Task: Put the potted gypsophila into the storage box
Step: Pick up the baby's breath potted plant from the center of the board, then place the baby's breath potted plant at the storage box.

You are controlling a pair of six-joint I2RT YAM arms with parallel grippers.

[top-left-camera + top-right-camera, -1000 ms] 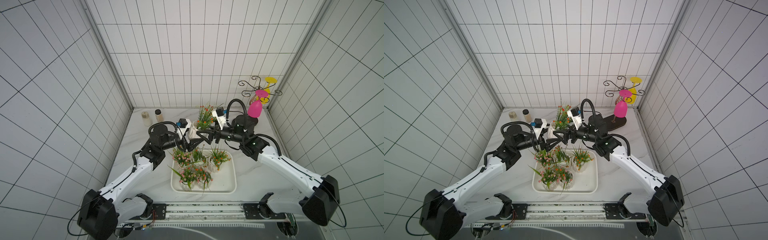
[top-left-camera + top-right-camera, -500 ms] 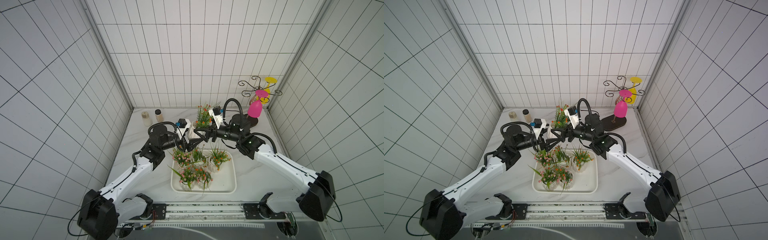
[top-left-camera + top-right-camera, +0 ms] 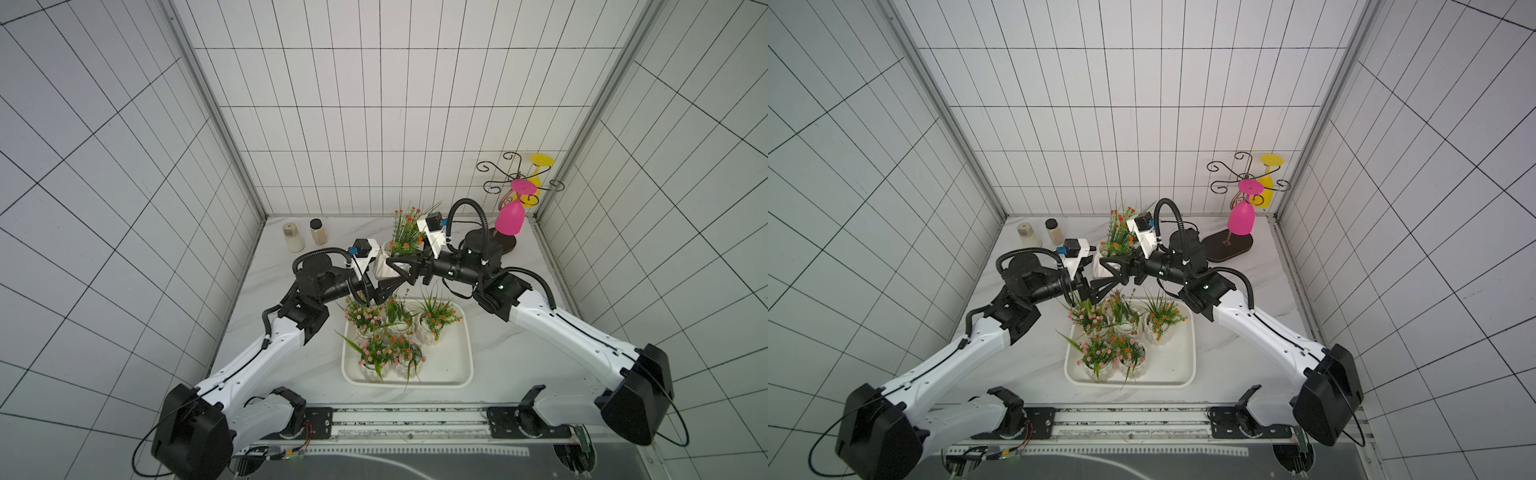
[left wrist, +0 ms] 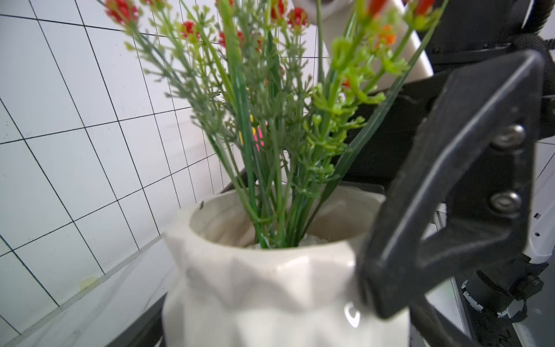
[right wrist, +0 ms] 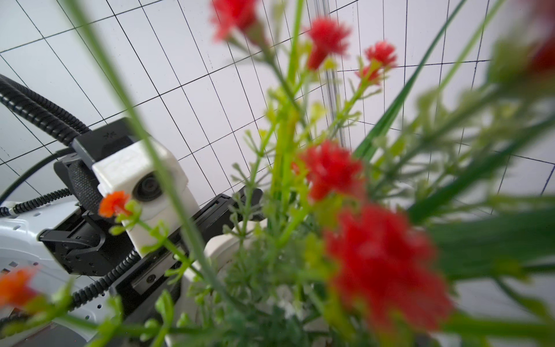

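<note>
Since the right pincer (image 3: 390, 261) has a black finger (image 4: 420, 210) pressed flat against the ribbed white side of a pot (image 4: 264, 288), with its other finger hidden behind, I judge it clamped on that pot and holding it up. Facing it, the left pincer (image 3: 380, 277) has its jaws wide on either side of the same pot. Whether they press on it or stand clear, I cannot tell. The pot hangs upright between the two arms, its green stems and red-orange flowers filling the right wrist view. It is just behind the far edge of the tray (image 3: 448, 365) and not over it.

Five pots (image 3: 395, 332) stand in the tray: three in the far row, two in the near row toward the left. The near right corner is bare and looks roomy enough for one more. What is left is to set this pot down on the table and release it.

Close together at the back left stand two lidded jars (image 3: 294, 241), one pale, one with tan contents. At the back right a wire rack (image 3: 517, 183) holds a pink and a yellow glass upside down.
</note>
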